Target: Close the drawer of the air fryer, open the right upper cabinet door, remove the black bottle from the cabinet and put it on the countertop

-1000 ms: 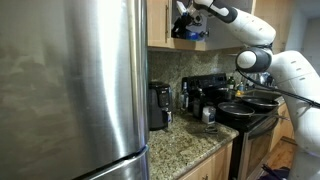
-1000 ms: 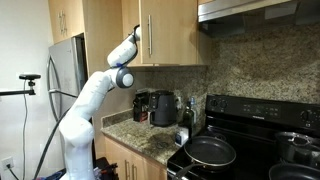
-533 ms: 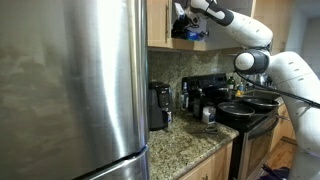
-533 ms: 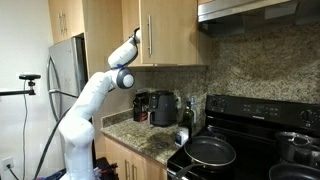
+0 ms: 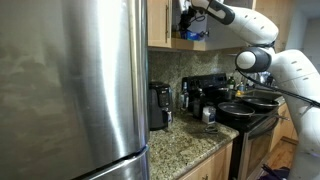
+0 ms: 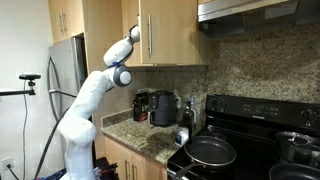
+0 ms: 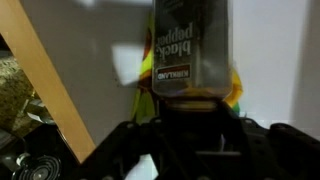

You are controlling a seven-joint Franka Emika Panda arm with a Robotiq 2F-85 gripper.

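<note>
A steel fridge [image 5: 70,90] fills an exterior view. The white arm [image 6: 92,105] rises beside the granite surface [image 6: 150,140] and reaches into the cabinet [image 7: 280,60]. Inside, the black bottle [image 7: 190,45] hangs tilted, right against the gripper [image 7: 188,102]. The jaws clamp it.

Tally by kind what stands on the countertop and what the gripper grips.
Appliances: 2 (air fryer, coffee maker)
Seasoning jars: 1
Bottles: at least 3 (black bottle in the gripper, others near the stove)
Total: at least 6
</note>
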